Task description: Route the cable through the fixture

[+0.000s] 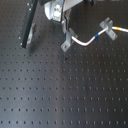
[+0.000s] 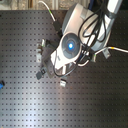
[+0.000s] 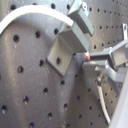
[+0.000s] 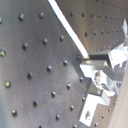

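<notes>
Over the far edge of the black perforated desk [image 1: 60, 95] the arm leans down, its pincer [image 1: 66, 31] low above the fixture [image 1: 67, 44]; how wide it stands I cannot tell. One white cable [image 1: 85, 42] runs from the fixture toward the first exterior view's right, past one forked bracket [image 1: 105, 26]. Two brackets counted in the first exterior view.
</notes>
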